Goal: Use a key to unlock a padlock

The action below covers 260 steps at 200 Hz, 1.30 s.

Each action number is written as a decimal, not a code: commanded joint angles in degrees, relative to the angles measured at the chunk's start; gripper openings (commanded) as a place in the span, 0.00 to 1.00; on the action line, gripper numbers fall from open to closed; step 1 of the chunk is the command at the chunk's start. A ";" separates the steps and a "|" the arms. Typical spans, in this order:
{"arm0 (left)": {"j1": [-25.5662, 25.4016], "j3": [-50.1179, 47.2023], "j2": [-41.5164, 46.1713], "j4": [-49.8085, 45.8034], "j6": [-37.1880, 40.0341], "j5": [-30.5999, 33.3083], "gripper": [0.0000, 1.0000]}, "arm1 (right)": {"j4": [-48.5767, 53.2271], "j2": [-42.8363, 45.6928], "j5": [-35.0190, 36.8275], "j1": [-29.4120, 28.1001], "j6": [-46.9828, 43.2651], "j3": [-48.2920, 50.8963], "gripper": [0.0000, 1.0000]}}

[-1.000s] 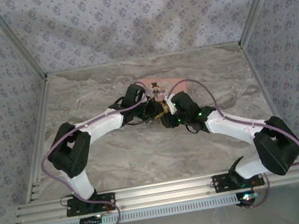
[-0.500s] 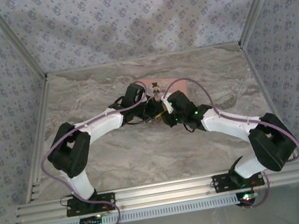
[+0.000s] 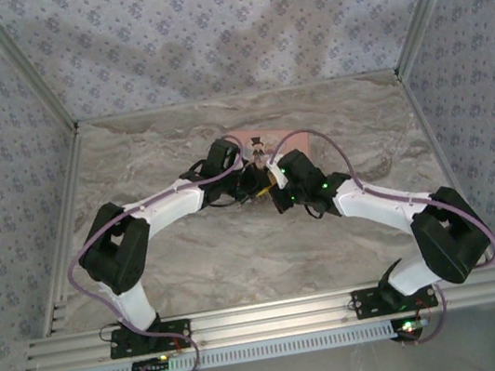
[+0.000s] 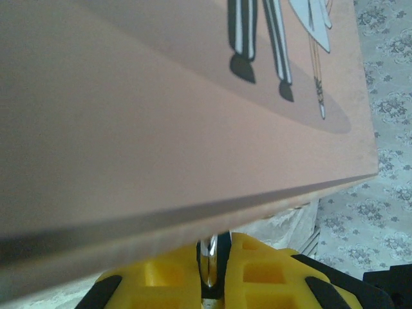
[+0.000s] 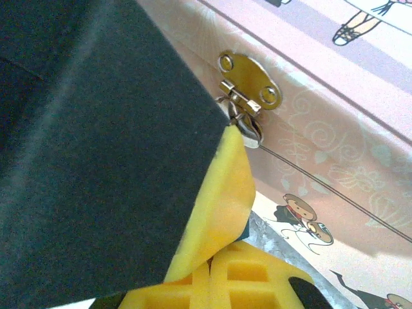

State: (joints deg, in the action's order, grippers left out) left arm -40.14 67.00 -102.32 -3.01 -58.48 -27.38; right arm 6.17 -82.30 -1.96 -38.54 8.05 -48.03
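As the overhead view runs from left to right, the left arm comes first: it climbs from its base to a dark elbow, then its white forearm reaches right toward the middle of the marble table. The left gripper sits at the near side of the single pink tin. In its wrist view, the two yellow fingers are pressed almost together on a slim silvery bar with dark below it, apparently the shackle of the one padlock, just under the tin's lid edge. The right wrist view shows a small metal loop hanging from the one hasp on the tin's front. The second arm, the right arm, folds at its elbow and stretches left. The right gripper is beside the other; its claw is almost together.
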 commanded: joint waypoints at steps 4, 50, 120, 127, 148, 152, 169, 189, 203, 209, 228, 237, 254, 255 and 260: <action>-0.53 -0.24 2.28 1.95 1.67 -0.86 0.21 | -4.07 -1.12 -6.38 0.17 2.14 2.35 0.00; -0.43 -3.89 2.47 -0.06 1.88 1.79 0.45 | -9.59 -6.30 -7.51 0.33 4.54 7.20 0.00; 0.69 -7.98 3.92 -2.52 1.43 5.27 0.44 | -10.56 -9.32 -10.91 0.70 5.36 7.94 0.00; 0.76 -8.09 4.25 -2.60 1.61 5.61 0.44 | -10.54 -8.87 -10.77 0.80 5.47 8.01 0.00; 1.16 -8.44 5.76 -3.54 2.25 7.94 0.45 | -9.05 -8.67 -9.76 0.95 4.45 7.42 0.00; 1.34 -8.54 6.01 -3.39 2.38 8.12 0.45 | -9.05 -8.69 -9.86 1.04 4.32 7.55 0.00; 2.12 -8.56 6.52 -3.80 2.41 8.52 0.45 | -8.45 -8.93 -10.73 1.14 3.36 7.39 0.00; 2.72 -8.45 6.53 -3.80 2.37 8.42 0.43 | -6.32 -9.89 -12.39 1.02 1.28 6.15 0.01; 2.66 -8.56 5.62 -1.98 2.40 7.35 0.34 | -6.97 -9.59 -12.81 1.03 1.28 6.33 0.00; 2.61 -8.53 5.04 -0.92 2.17 6.58 0.33 | -7.21 -9.34 -12.69 1.00 1.63 6.31 0.00; 2.62 -8.38 2.80 2.12 0.73 4.07 0.34 | -7.26 -8.55 -12.13 0.53 2.09 5.85 0.00; 2.49 -8.30 1.54 3.95 -0.06 2.84 0.36 | -7.44 -8.24 -11.85 0.29 2.23 5.67 0.00; 1.82 -8.16 -0.25 7.05 -1.02 1.61 0.39 | -7.40 -7.98 -10.96 -0.10 2.53 5.50 0.00; 1.73 -8.14 -0.29 7.05 -1.02 1.62 0.39 | -7.40 -7.97 -10.87 -0.12 2.56 5.45 0.00; 1.52 -7.77 -0.69 6.81 -0.94 1.73 0.39 | -7.36 -7.98 -10.63 -0.18 2.66 5.49 0.00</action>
State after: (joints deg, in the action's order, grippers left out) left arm -37.65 58.65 -100.47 -0.27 -58.15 -22.96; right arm -6.07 -90.21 -11.62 -37.50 10.04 -41.98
